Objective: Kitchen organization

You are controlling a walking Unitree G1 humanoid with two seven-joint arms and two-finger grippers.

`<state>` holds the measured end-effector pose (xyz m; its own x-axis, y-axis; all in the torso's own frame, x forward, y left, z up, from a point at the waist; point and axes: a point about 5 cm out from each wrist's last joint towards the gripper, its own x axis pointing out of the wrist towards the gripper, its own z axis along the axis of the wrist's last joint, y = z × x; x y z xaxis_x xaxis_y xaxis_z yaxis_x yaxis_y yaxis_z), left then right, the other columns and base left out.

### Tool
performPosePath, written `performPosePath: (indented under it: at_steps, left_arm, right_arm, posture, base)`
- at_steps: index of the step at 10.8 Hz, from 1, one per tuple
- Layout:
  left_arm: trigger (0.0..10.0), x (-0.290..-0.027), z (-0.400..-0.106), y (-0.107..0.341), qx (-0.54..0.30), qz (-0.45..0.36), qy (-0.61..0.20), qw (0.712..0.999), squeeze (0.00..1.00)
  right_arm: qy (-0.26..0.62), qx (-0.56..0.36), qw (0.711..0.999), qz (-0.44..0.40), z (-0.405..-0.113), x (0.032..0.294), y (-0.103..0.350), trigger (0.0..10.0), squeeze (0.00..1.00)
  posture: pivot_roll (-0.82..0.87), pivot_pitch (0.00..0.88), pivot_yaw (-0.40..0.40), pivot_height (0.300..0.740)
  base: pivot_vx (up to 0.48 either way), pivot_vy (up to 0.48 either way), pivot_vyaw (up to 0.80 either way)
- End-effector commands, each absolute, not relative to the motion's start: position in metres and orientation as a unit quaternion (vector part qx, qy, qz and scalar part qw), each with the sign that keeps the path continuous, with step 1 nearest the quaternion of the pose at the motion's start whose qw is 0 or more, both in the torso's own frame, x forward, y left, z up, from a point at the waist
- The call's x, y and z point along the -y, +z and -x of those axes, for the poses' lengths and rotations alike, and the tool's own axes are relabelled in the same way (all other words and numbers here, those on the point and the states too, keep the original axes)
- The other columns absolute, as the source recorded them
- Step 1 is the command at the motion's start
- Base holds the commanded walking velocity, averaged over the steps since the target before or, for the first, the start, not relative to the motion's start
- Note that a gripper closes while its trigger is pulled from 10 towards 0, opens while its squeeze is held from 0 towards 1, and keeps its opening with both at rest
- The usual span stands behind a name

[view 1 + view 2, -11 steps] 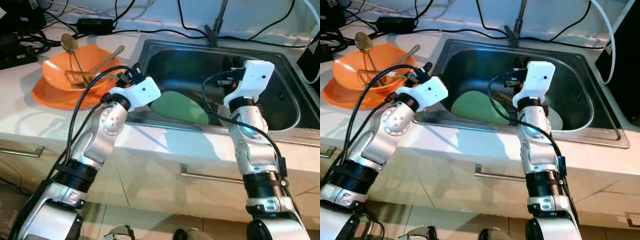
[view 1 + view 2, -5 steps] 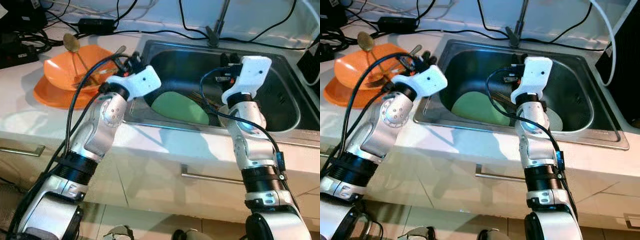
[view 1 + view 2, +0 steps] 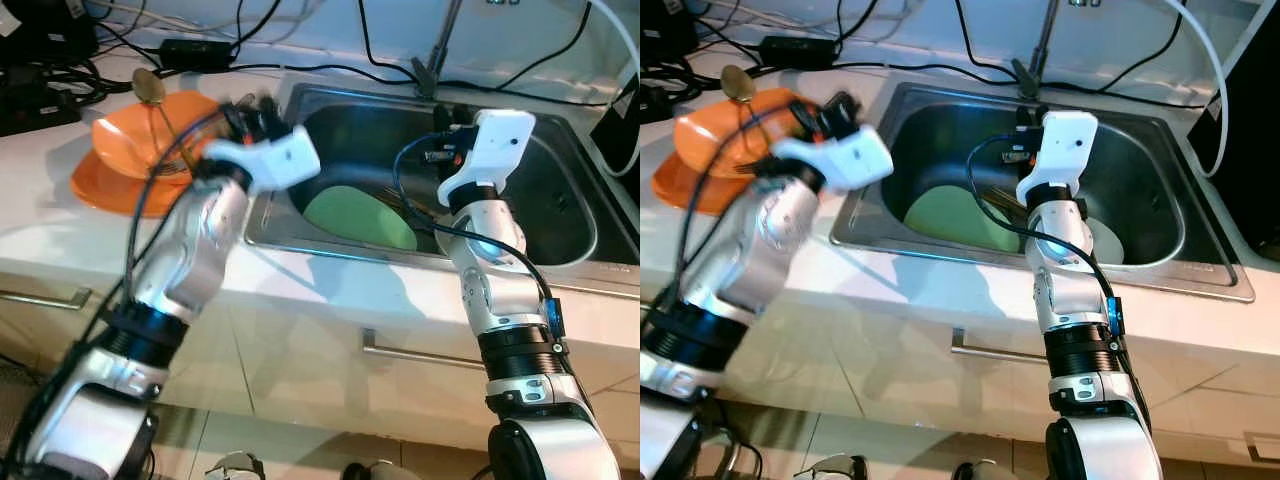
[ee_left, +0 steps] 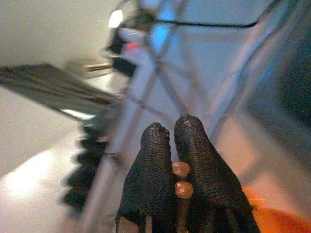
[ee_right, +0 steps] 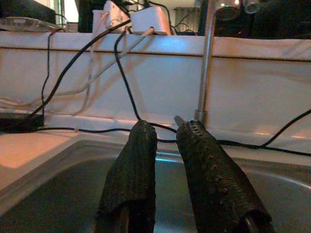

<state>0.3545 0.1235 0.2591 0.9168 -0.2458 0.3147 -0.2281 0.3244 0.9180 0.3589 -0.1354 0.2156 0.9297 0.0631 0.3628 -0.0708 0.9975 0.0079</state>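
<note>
An orange bowl (image 3: 125,140) on an orange plate (image 3: 100,185) stands on the counter left of the sink (image 3: 330,250); a spoon (image 3: 150,86) leans in it. My left gripper (image 3: 245,112), blurred with motion, is over the bowl's right rim. In the left wrist view it (image 4: 170,128) is shut on two thin chopsticks (image 4: 181,179), whose round ends show between the fingers. My right gripper (image 3: 445,125) hovers over the sink; in the right wrist view it (image 5: 167,128) stands open by a narrow gap, holding nothing. A green plate (image 3: 360,215) and a white plate (image 3: 1105,240) lie in the sink.
The faucet (image 3: 435,50) rises behind the sink. Black cables and a power adapter (image 3: 195,48) run along the counter's back, with black devices (image 3: 35,100) at the far left. A drawer handle (image 3: 420,355) sits below the counter edge.
My left arm has swung up and back, and its gripper is higher at the bowl's rim and blurred. The right arm has edged slightly left over the sink.
</note>
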Motion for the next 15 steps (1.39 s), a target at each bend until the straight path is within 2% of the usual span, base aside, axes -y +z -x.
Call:
performPosePath:
  at_steps: [1, 2, 3, 4, 5, 6, 8, 9, 10, 12, 15]
  left_arm:
    - [10.0, -0.119, -0.351, 0.278, 0.240, -0.585, 0.019, 0.774, 0.00]
    - [10.0, -0.115, -0.349, 0.286, 0.262, -0.583, 0.032, 0.768, 0.00]
    - [10.0, -0.107, -0.341, 0.298, 0.318, -0.548, 0.050, 0.772, 0.00]
    - [10.0, -0.099, -0.335, 0.307, 0.373, -0.419, 0.030, 0.827, 0.00]
    - [10.0, -0.086, -0.324, 0.321, 0.410, -0.287, -0.004, 0.866, 0.00]
    - [10.0, -0.079, -0.320, 0.325, 0.414, -0.174, -0.068, 0.891, 0.00]
    - [10.0, -0.077, -0.315, 0.333, 0.407, 0.020, -0.136, 0.903, 0.00]
    - [10.0, -0.080, -0.317, 0.332, 0.393, 0.064, -0.151, 0.905, 0.00]
    - [10.0, -0.084, -0.320, 0.329, 0.374, 0.118, -0.170, 0.904, 0.00]
    - [10.0, -0.087, -0.328, 0.310, 0.324, 0.176, -0.202, 0.907, 0.00]
    - [10.0, -0.088, -0.326, 0.292, 0.293, 0.177, -0.218, 0.914, 0.00]
  right_arm:
    - [0.035, 0.193, 0.980, -0.011, -0.359, 0.136, 0.220, 10.0, 0.00]
    - [0.033, 0.194, 0.980, -0.010, -0.358, 0.138, 0.220, 10.0, 0.00]
    - [0.029, 0.194, 0.981, -0.005, -0.357, 0.141, 0.218, 10.0, 0.00]
    - [0.026, 0.194, 0.981, -0.001, -0.356, 0.144, 0.218, 10.0, 0.00]
    - [0.023, 0.195, 0.980, 0.004, -0.356, 0.146, 0.219, 10.0, 0.00]
    - [0.022, 0.199, 0.980, 0.015, -0.356, 0.147, 0.220, 10.0, 0.00]
    - [0.023, 0.208, 0.976, 0.063, -0.354, 0.149, 0.221, 10.0, 0.00]
    - [0.022, 0.210, 0.975, 0.073, -0.353, 0.150, 0.221, 10.0, 0.86]
    - [0.031, 0.218, 0.969, 0.116, -0.351, 0.147, 0.222, 10.0, 1.00]
    - [0.083, 0.226, 0.950, 0.198, -0.348, 0.133, 0.217, 10.0, 1.00]
    - [0.127, 0.234, 0.940, 0.215, -0.346, 0.115, 0.215, 10.0, 1.00]
  posture:
    - [0.00, 0.041, -0.085, 0.740]
    - [-0.01, 0.048, -0.083, 0.740]
    - [-0.02, 0.060, -0.083, 0.740]
    - [-0.03, 0.064, -0.085, 0.740]
    - [-0.04, 0.066, -0.086, 0.740]
    - [-0.05, 0.069, -0.085, 0.740]
    - [-0.05, 0.072, -0.076, 0.740]
    - [-0.06, 0.073, -0.074, 0.740]
    - [-0.06, 0.078, -0.071, 0.740]
    - [-0.04, 0.080, -0.073, 0.740]
    - [-0.02, 0.066, -0.063, 0.740]
  base:
    - [0.000, 0.000, 0.00]
    - [0.000, 0.000, 0.00]
    - [0.000, 0.000, 0.00]
    - [0.000, 0.000, 0.00]
    - [0.000, 0.000, 0.00]
    - [0.000, 0.000, 0.00]
    - [0.000, 0.000, 0.00]
    - [0.000, 0.000, 0.00]
    - [0.000, 0.000, 0.00]
    - [0.000, 0.000, 0.00]
    - [0.000, 0.000, 0.00]
